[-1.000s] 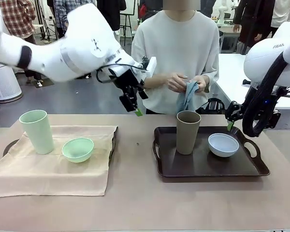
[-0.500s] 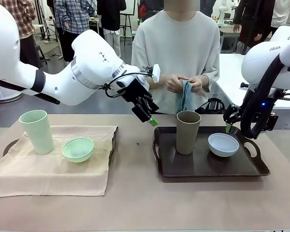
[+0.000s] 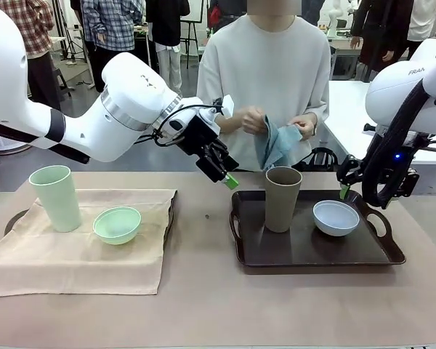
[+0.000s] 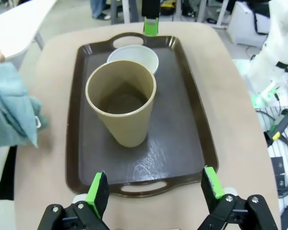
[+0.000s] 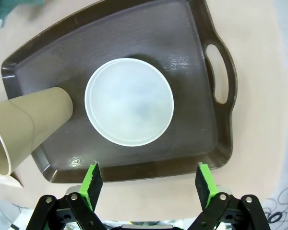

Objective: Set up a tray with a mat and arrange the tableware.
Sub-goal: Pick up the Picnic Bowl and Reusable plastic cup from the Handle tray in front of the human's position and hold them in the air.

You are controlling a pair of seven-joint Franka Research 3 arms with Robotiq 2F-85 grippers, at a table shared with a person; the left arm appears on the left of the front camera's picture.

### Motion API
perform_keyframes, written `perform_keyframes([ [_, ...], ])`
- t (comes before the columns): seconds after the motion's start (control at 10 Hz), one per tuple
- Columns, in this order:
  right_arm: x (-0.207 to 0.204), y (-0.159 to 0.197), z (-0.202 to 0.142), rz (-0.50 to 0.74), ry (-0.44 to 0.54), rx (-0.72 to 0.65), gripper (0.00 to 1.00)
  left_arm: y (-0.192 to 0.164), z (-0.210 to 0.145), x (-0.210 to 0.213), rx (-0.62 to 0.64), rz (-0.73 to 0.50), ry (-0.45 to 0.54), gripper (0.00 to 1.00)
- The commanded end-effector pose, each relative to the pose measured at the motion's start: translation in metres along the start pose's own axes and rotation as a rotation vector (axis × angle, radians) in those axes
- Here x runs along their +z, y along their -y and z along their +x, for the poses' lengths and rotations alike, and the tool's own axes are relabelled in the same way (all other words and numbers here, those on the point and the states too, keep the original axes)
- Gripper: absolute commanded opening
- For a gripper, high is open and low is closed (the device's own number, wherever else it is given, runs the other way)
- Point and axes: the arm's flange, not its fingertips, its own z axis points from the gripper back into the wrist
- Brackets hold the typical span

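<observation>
My table (image 3: 203, 313) is wide and light brown. Two trays lie flat on it, side by side, with a bare gap between them. On my right is a dark brown tray (image 3: 305, 254) with a handle hole at each end. On my left is another dark tray (image 3: 170, 211), almost all hidden under a tan cloth mat (image 3: 73, 262). The mat's front edge spreads past that tray onto the table. A tiny dark speck (image 3: 207, 216) sits in the gap.
</observation>
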Motion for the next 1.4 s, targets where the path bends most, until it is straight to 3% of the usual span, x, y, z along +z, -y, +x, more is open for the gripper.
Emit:
perform_keyframes([
  [0.0, -0.001, -0.001, 0.000, -0.010, 0.000, 0.009, 1.00, 0.001, 0.002, -0.001, -0.020, 0.023, -0.019, 1.00],
  [0.2, -0.014, -0.001, 0.012, -0.029, -0.011, -0.033, 1.00, 0.001, 0.003, -0.001, -0.010, 0.006, -0.005, 1.00],
  [0.5, -0.034, -0.002, 0.025, -0.081, 0.007, -0.058, 1.00, -0.017, -0.040, -0.023, 0.056, -0.063, 0.118, 1.00],
  [0.8, -0.045, -0.006, 0.030, -0.095, 0.046, -0.018, 1.00, -0.027, -0.057, -0.055, -0.024, -0.031, 0.178, 1.00],
  [1.3, -0.072, -0.006, 0.031, -0.097, -0.027, 0.034, 1.00, -0.044, -0.065, -0.112, -0.081, 0.001, 0.232, 1.00],
])
